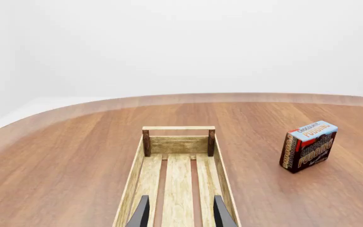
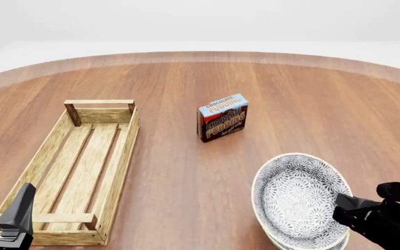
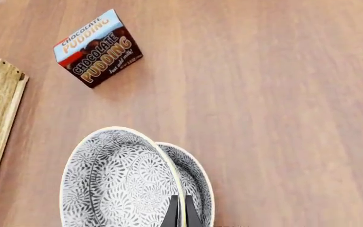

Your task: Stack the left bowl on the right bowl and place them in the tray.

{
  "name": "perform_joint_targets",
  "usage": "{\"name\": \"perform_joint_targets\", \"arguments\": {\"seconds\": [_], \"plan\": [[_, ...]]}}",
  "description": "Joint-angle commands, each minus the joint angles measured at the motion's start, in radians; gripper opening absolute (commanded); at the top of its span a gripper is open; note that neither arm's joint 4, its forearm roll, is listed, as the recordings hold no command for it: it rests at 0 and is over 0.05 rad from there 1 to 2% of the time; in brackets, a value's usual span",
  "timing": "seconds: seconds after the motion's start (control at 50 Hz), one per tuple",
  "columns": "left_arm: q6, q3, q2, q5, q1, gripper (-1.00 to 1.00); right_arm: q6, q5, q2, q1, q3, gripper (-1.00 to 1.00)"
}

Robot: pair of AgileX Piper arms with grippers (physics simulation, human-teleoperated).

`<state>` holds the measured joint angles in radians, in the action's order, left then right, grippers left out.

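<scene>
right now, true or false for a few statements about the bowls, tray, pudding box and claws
1. The two bowls are stacked on the table. False: the upper one is still held tilted over the lower one.
2. The tray holds a bowl. False: its slats are bare.
3. The right claw is closed on the upper bowl's rim. True.
4. The pudding box sits inside the tray. False: it stands on the table, between the tray and the bowls.
5. The left claw grips the tray rail. False: it is open, holding nothing.

Wooden table [image 2: 290, 94]: tray [image 2: 120, 156], pudding box [image 2: 222, 117], bowls [image 2: 297, 200]

Matte black arms, blocky housings, thin tapered dark fingers [image 1: 142, 213]
</scene>
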<state>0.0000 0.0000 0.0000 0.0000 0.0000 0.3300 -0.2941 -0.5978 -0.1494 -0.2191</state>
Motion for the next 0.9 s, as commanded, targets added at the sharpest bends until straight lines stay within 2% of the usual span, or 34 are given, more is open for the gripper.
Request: {"name": "perform_joint_targets", "arguments": {"seconds": [0.02,0.2,0.36,0.38,0.9], "plan": [[0.0,0.0,0.0,0.0,0.0,1.0,0.017,0.028,0.018,0.009,0.043,-1.0],[0.0,0.0,0.0,0.0,0.0,1.0,0.031,0.074,0.013,0.02,0.094,-1.0],[0.0,0.0,0.0,0.0,0.0,1.0,0.016,0.079,0.003,0.036,0.086,-1.0],[0.0,0.0,0.0,0.0,0.0,1.0,0.014,0.071,0.008,0.039,0.079,1.0],[0.0,0.0,0.0,0.0,0.0,1.0,-0.031,-0.007,0.013,0.056,0.012,1.0]]}}
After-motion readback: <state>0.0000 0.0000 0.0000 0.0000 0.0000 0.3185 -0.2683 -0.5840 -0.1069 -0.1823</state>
